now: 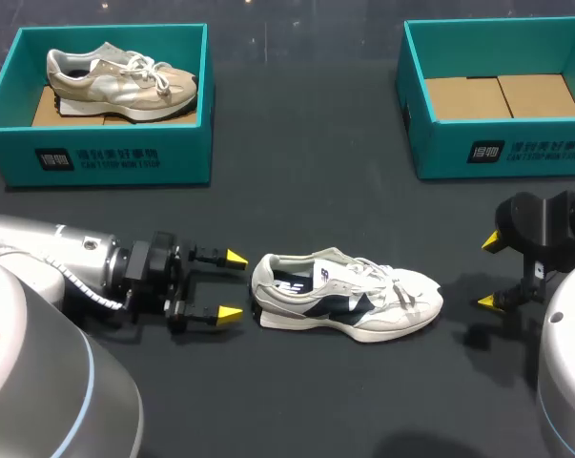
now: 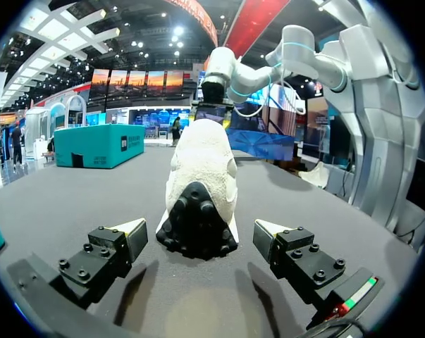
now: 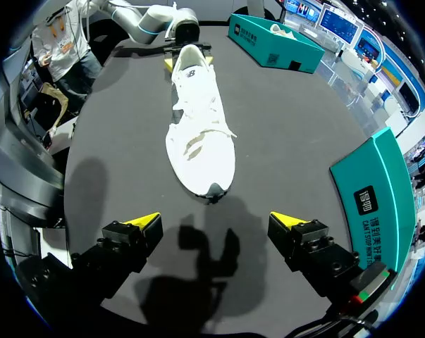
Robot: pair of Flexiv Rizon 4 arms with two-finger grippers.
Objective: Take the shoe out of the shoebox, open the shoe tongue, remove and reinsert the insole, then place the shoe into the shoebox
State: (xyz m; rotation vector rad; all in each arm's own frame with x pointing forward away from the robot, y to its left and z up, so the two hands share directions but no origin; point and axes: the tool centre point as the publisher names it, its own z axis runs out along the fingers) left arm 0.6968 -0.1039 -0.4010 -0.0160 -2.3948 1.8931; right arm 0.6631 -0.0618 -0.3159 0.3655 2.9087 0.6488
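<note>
Head view: a white sneaker point(image 1: 349, 307) with navy side panels, white laces and a white sole lies on its sole on the dark table point(image 1: 306, 210), heel toward the left gripper point(image 1: 232, 285), toe toward the right gripper point(image 1: 489, 272). The left gripper sits just behind the heel, fingers spread wide and holding nothing. The right gripper is a little beyond the toe, also spread wide and holding nothing. Far behind the sneaker on the heel side stands a teal left shoebox point(image 1: 96, 157) holding a beige sneaker point(image 1: 115, 78). Far behind on the toe side, the teal right shoebox point(image 1: 502, 148) shows its brown cardboard floor.

Left wrist view: the sneaker's rounded white heel with a black studded patch at its base sits just ahead of the gripper, in line with the gap between the parted yellow-tipped fingers point(image 2: 131, 231). Neither finger touches it.

Right wrist view: the sneaker points toe-first at the gripper, its laces loose over the tongue and a dark tip on the toe. It lies ahead of the wide-apart fingers point(image 3: 145, 222), clear of both.
</note>
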